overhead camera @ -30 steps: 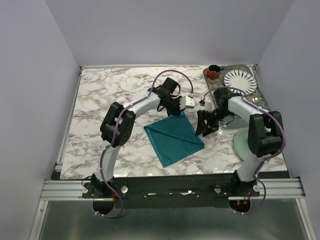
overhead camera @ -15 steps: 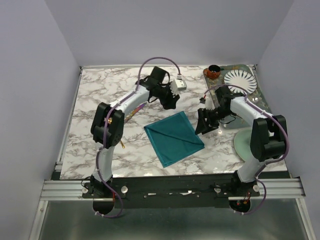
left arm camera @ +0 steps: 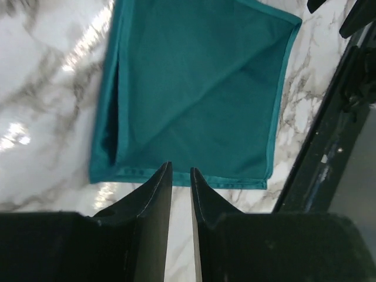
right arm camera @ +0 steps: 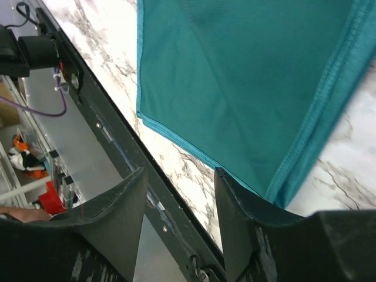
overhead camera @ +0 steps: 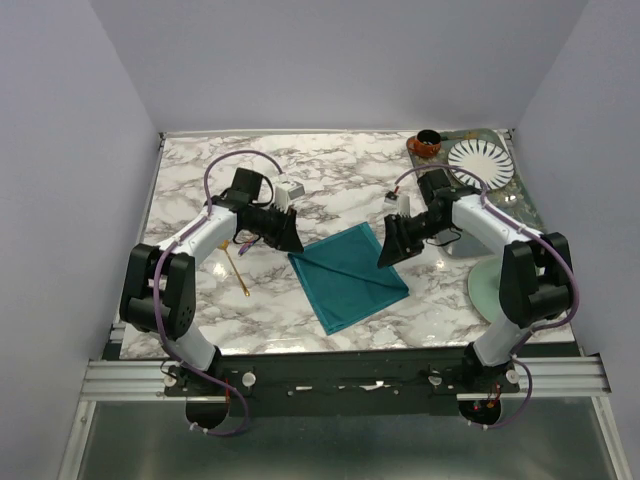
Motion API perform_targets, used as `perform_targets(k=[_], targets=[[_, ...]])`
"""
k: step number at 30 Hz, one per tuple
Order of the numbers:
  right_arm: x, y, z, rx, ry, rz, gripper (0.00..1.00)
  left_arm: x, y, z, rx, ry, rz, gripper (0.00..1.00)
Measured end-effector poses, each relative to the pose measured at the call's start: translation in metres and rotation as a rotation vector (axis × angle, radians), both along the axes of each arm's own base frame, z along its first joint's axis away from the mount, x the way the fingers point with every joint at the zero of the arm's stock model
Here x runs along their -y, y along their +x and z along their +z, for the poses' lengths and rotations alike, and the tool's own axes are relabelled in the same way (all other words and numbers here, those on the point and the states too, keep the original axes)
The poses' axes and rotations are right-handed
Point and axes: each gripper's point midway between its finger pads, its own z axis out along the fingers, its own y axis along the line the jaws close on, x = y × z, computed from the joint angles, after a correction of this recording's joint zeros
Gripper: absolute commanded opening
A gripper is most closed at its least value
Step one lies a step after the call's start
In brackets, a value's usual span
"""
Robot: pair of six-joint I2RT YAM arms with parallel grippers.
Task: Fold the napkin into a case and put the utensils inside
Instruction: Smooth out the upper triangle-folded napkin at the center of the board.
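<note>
Now, teal cloth napkin point(overhead camera: 348, 280): flat between both jaws.
Left jaws: barely parted, empty.
Right jaws: wide, empty.

The napkin point(overhead camera: 348, 277) lies in the middle of the table point(overhead camera: 200, 180), between the left gripper point(overhead camera: 292, 238) by its left corner and the right gripper point(overhead camera: 386, 253) over its right edge. A spoon point(overhead camera: 238, 270) lies left of it, apart. A cup point(overhead camera: 428, 144) and a plate point(overhead camera: 478, 160) sit at the far right corner, with a saucer point(overhead camera: 484, 290) nearer along the right side.
</note>
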Motion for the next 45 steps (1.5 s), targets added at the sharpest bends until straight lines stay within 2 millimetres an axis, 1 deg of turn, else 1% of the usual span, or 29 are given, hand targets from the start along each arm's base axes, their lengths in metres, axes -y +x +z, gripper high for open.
perform_targets(k=[1, 2, 3, 5, 9, 12, 14, 18, 22, 26, 33, 38, 40, 43, 44, 45], targets=[[-0.005, -0.001, 0.000, -0.002, 0.006, 0.009, 0.57, -0.004, -0.014, -0.017, -0.085, -0.003, 0.021, 0.28], [-0.008, -0.001, -0.001, -0.003, 0.011, 0.014, 0.57, -0.004, -0.024, -0.026, -0.148, -0.011, 0.035, 0.28], [-0.011, -0.001, -0.001, -0.002, 0.015, 0.019, 0.57, -0.005, -0.030, -0.031, -0.188, -0.020, 0.047, 0.28], [-0.017, -0.001, -0.001, -0.002, 0.027, 0.023, 0.57, -0.003, -0.037, -0.035, -0.242, -0.046, 0.068, 0.28], [-0.029, -0.002, 0.000, 0.002, 0.054, 0.038, 0.58, 0.004, -0.037, -0.039, -0.289, -0.097, 0.110, 0.29], [-0.036, -0.002, -0.003, -0.007, 0.069, 0.049, 0.61, 0.009, -0.031, -0.044, -0.330, -0.128, 0.141, 0.30], [-0.039, -0.001, -0.010, -0.027, 0.075, 0.051, 0.63, 0.012, -0.026, -0.049, -0.359, -0.141, 0.156, 0.30], [-0.042, 0.000, -0.021, -0.070, 0.081, 0.048, 0.64, 0.019, -0.015, -0.062, -0.422, -0.154, 0.179, 0.30], [-0.045, 0.000, -0.026, -0.091, 0.100, 0.044, 0.64, 0.024, -0.004, -0.068, -0.447, -0.170, 0.197, 0.30], [-0.046, -0.005, -0.033, -0.121, 0.110, 0.042, 0.65, 0.027, 0.006, -0.075, -0.461, -0.179, 0.211, 0.30], [-0.042, -0.020, -0.051, -0.191, 0.099, 0.040, 0.65, 0.029, 0.013, -0.093, -0.502, -0.170, 0.226, 0.30], [-0.040, -0.023, -0.060, -0.231, 0.108, 0.032, 0.65, 0.032, 0.020, -0.103, -0.516, -0.165, 0.227, 0.30], [-0.039, -0.025, -0.064, -0.252, 0.115, 0.026, 0.65, 0.033, 0.022, -0.104, -0.518, -0.166, 0.225, 0.30], [-0.037, -0.028, -0.065, -0.277, 0.129, 0.019, 0.69, 0.034, 0.023, -0.104, -0.514, -0.165, 0.220, 0.30], [-0.038, -0.029, -0.063, -0.287, 0.146, 0.020, 0.73, 0.034, 0.023, -0.104, -0.514, -0.164, 0.219, 0.30], [-0.038, -0.029, -0.060, -0.291, 0.159, 0.019, 0.75, 0.034, 0.022, -0.104, -0.513, -0.164, 0.217, 0.30]])
